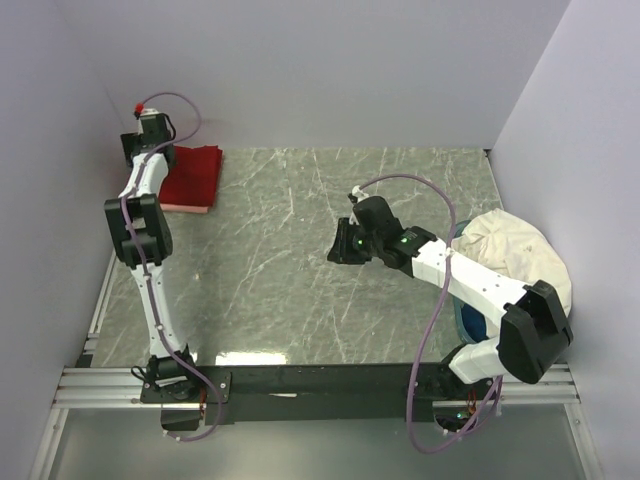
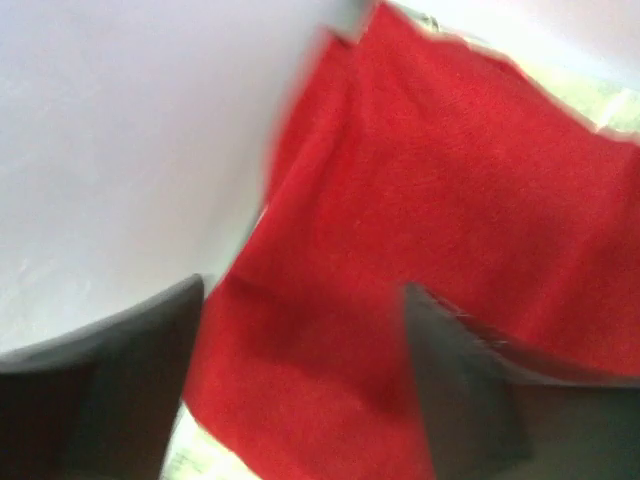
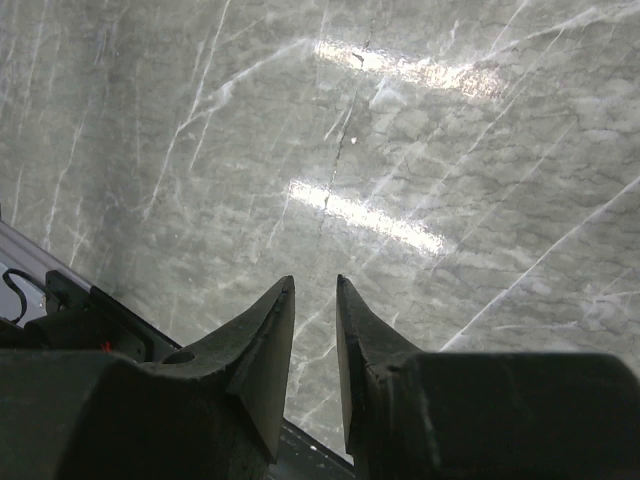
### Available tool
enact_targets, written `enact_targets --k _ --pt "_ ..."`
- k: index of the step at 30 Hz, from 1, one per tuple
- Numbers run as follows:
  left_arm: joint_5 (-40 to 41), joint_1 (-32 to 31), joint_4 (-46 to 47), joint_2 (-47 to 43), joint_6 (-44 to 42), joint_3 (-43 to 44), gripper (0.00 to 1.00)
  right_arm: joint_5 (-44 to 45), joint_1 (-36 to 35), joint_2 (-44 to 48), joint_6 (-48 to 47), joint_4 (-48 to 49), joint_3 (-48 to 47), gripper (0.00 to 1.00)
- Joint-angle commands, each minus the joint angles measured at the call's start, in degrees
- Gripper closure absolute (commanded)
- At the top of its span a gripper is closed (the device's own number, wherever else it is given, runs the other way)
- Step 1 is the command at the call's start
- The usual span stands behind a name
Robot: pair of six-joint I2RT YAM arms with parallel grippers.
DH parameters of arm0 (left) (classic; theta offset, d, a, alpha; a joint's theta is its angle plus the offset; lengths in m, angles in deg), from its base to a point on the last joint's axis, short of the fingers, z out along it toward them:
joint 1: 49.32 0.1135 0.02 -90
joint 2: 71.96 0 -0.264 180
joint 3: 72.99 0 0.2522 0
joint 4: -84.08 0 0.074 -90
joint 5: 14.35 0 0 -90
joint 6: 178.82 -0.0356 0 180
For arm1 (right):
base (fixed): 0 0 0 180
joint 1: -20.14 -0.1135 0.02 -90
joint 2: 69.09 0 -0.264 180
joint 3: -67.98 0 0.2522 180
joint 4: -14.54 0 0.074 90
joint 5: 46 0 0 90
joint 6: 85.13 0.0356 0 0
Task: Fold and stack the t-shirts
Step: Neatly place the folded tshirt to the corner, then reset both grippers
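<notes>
The deep red t-shirt (image 1: 193,175) lies folded flat at the far left of the table, against the wall. A thin salmon-pink edge (image 1: 186,208) shows under its near side, so the salmon-pink t-shirt lies beneath it. My left gripper (image 1: 152,140) hovers at the shirt's far left corner. In the left wrist view the red cloth (image 2: 450,180) fills about half the frame, and the left gripper (image 2: 300,300) is wide open with nothing in it. My right gripper (image 1: 340,245) hangs over bare table in the middle. It also shows in the right wrist view (image 3: 315,290), its jaws a narrow gap apart and empty.
A blue basket (image 1: 466,318) holding a bundle of cream cloth (image 1: 515,255) stands at the right edge, beside the right arm. White walls (image 1: 300,70) close the back and both sides. The marble tabletop (image 1: 280,260) lies between the two arms.
</notes>
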Motion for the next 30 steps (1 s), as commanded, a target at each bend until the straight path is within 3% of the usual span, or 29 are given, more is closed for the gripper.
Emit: enact_targets --k 1,2,10,21,25,30 --pt "0.9 -0.4 9.2 -10.5 8.2 -4.2 0.1 1.2 -0.6 1.6 -0.2 1.8 -2.2 0.69" --pt "1.4 -0.4 9.8 -12.7 10.3 -6.4 0.01 1.4 -0.7 1.9 -0.1 1.8 -2.0 0.69" --pt "-5.2 -0.4 8.0 -19.7 20.5 -11.2 0.01 3.2 -0.7 7.3 0.1 1.2 0.0 0.67" --pt "-21.4 -1.2 16.5 -37.6 42.6 -37.5 0.01 7.0 -0.7 19.6 -1.1 -0.2 4.8 0.63" --pt "-19.1 -7.4 16.2 -45.2 43.0 -47.4 0.01 7.9 -0.5 21.6 -1.9 -1.8 5.4 0.62" --pt "-15.9 -20.6 16.1 -54.7 48.1 -59.2 0.01 10.4 -0.6 25.3 -2.3 -1.9 6.9 0.62"
